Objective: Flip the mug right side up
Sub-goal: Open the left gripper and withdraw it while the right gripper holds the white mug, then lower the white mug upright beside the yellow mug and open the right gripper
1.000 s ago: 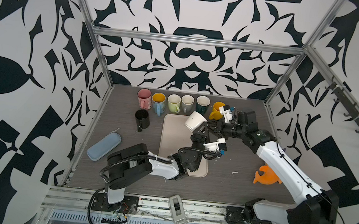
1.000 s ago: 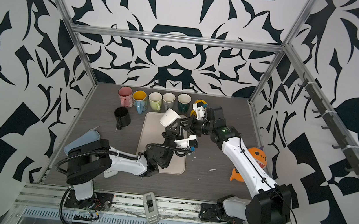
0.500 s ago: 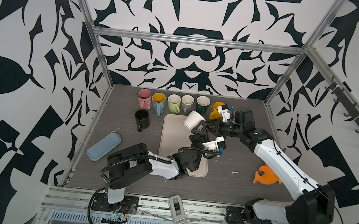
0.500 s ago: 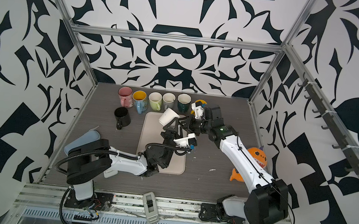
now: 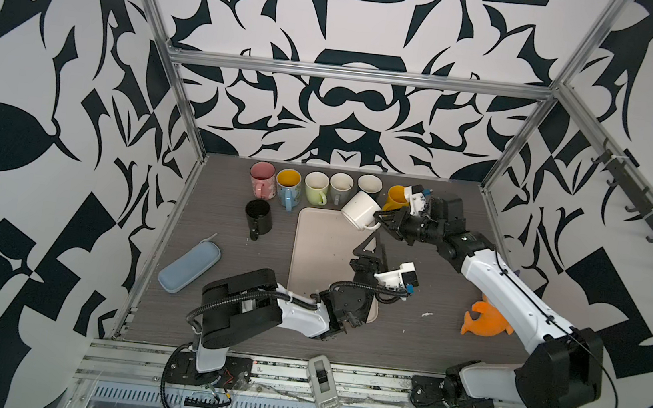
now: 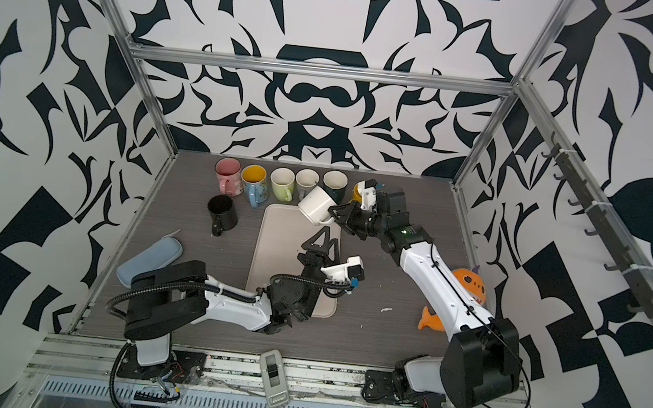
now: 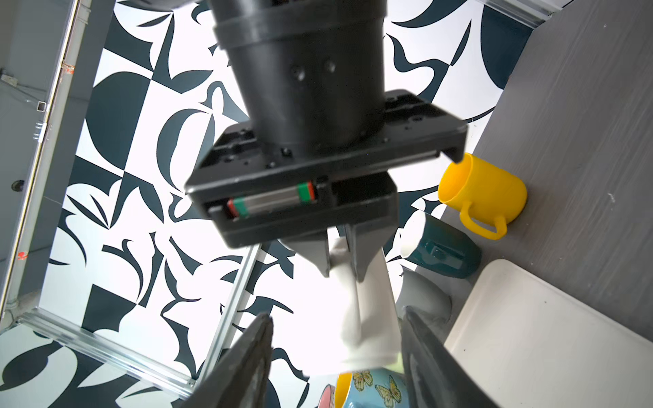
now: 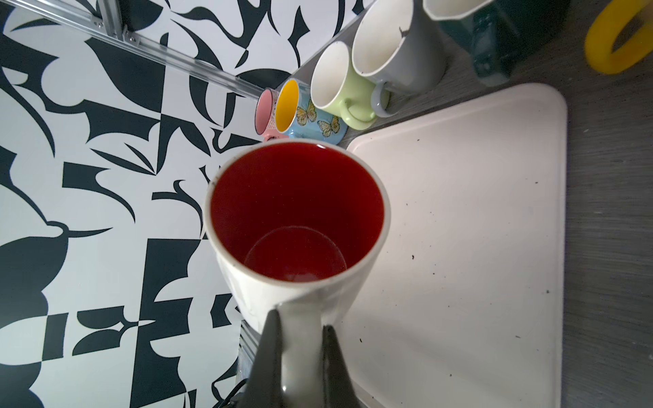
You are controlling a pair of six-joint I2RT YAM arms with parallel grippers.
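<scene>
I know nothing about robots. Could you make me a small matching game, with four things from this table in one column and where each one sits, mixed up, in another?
Things
1. white ceramic mug with a red inside
2. black ceramic mug
3. pale blue zipped oblong case
4. orange fish-shaped toy

Places
A. lying flat at the far left
B. resting on the grey wood-grain tabletop, far right
C. held tilted in the air by its handle, in the shut right tool
D. standing upright, left of the cream plastic tray

Pairs: 1-C, 2-D, 3-A, 4-B

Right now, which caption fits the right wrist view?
Right gripper holds the mug by its handle, beside the tray.
</scene>
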